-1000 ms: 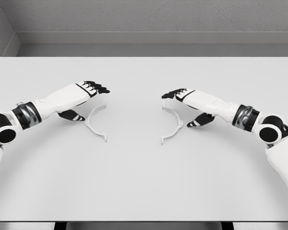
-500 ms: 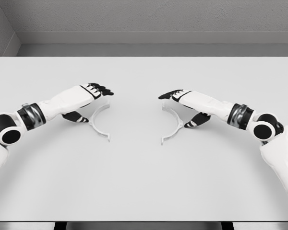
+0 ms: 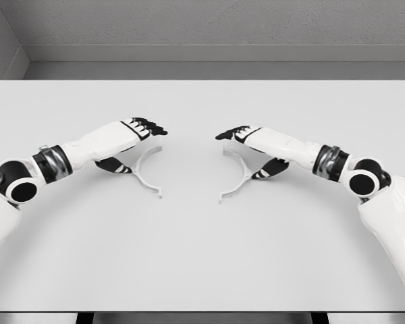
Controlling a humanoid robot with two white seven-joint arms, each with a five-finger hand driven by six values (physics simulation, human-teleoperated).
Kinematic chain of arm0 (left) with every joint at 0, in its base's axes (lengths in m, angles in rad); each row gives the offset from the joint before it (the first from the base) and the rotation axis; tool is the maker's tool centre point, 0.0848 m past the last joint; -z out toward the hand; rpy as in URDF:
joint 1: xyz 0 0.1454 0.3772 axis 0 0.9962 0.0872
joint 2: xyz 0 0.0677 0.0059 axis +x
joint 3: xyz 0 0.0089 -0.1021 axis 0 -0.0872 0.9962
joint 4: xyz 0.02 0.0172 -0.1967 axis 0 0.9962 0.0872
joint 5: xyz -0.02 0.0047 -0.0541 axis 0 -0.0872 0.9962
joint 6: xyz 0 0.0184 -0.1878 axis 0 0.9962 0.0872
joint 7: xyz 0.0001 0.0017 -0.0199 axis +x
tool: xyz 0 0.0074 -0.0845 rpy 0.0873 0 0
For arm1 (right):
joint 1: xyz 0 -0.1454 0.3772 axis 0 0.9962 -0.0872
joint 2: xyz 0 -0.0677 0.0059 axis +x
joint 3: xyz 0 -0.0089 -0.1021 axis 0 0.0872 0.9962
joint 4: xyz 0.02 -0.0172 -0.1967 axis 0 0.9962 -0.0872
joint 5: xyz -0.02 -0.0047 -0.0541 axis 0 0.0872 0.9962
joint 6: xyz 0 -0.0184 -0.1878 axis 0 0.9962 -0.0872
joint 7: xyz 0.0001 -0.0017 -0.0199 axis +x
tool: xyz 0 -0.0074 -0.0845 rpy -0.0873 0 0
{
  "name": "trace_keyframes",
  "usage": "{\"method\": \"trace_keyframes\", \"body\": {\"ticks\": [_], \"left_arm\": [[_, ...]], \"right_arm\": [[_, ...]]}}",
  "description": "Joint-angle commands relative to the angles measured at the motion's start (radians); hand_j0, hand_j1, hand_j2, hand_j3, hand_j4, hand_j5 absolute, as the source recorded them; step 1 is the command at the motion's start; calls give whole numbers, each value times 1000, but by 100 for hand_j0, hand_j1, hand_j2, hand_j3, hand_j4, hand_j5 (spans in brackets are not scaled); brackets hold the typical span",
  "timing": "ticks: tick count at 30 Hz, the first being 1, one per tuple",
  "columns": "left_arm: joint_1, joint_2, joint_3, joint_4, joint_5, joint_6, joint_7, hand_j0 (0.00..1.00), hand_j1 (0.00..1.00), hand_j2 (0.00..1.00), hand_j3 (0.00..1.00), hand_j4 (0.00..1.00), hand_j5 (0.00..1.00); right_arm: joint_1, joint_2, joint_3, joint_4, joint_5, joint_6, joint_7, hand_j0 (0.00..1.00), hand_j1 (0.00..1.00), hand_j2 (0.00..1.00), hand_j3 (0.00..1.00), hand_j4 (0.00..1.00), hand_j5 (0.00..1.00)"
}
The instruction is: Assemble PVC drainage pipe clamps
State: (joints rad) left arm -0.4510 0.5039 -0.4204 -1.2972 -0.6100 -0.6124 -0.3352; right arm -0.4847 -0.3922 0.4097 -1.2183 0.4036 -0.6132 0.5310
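Head view: I see both arms reaching in over a pale grey table (image 3: 202, 256), one from each lower side of the frame, hands meeting toward the centre.

Left hand (image 3: 131, 138) sits left of centre, palm down, black fingers (image 3: 152, 126) stretched out almost flat toward the middle, thumb (image 3: 113, 165) dropped low underneath. It arches over the upper end of the left clamp half (image 3: 146, 174), a thin white half-ring lying on the table with its open side facing right. The hand is wrapped loosely around that upper part, fingers above and thumb below-left. I can't tell if there is firm contact; the fingers are far from closed.

Right hand (image 3: 253, 145) mirrors it right of centre: fingers (image 3: 228, 133) extended nearly straight toward the middle, thumb (image 3: 264, 172) hanging below. The right clamp half (image 3: 236, 177) lies under it, open side facing left, upper end tucked beneath the fingers and lower end free, pointing toward the lower centre. Same loose, wide-open cupping; grip not confirmed.

Both halves sit just below mid-frame, facing each other, clearly apart with bare table between them. The lower tips of both halves stick out past the hands, resting flat.
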Motion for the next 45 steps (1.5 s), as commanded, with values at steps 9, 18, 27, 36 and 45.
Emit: {"method": "trace_keyframes", "body": {"ticks": [9,18,27,36,45], "left_arm": [[-2,-16,11,1,7,1,-18,100,100,100,100,100,100],[-29,-15,9,32,7,1,-18,100,100,100,100,100,100],[-31,-41,0,42,7,1,-19,100,100,100,100,100,100],[-29,-62,-1,41,6,1,-19,100,100,100,100,100,100],[-28,-82,-1,36,7,1,-35,100,100,100,100,100,100]], "right_arm": [[-15,21,17,2,-6,2,1,100,100,100,100,100,100],[-34,45,35,28,-6,2,1,100,100,100,100,100,100],[-57,87,55,60,-5,2,1,100,100,100,100,100,100],[-63,107,57,63,-6,2,1,100,100,100,100,100,100],[-60,42,21,51,-22,2,-2,100,100,100,100,100,100]]}}
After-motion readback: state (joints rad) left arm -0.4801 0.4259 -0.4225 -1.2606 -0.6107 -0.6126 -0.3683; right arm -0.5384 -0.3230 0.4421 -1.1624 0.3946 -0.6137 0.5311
